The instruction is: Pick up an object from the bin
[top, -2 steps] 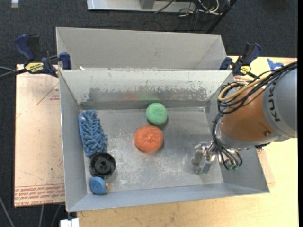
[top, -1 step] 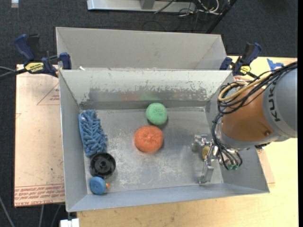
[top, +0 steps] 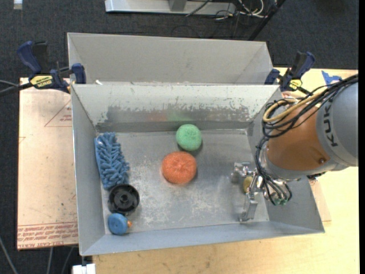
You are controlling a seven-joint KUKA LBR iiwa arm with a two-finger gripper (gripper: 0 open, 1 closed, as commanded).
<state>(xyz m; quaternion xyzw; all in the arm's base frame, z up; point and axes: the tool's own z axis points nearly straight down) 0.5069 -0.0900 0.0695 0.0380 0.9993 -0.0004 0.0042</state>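
My gripper hangs low at the right side of the bin, its metal fingers pointing down at the floor near the front wall, with a small yellow object between them. An orange ball lies in the middle of the bin, well to the gripper's left. Just behind it sits a green ball, close to the back wall.
Along the left wall lies a blue knobbly mop-like piece. In front of it sit a black round cap and a small blue ball in the front left corner. The arm with its orange cover and cables fills the right side.
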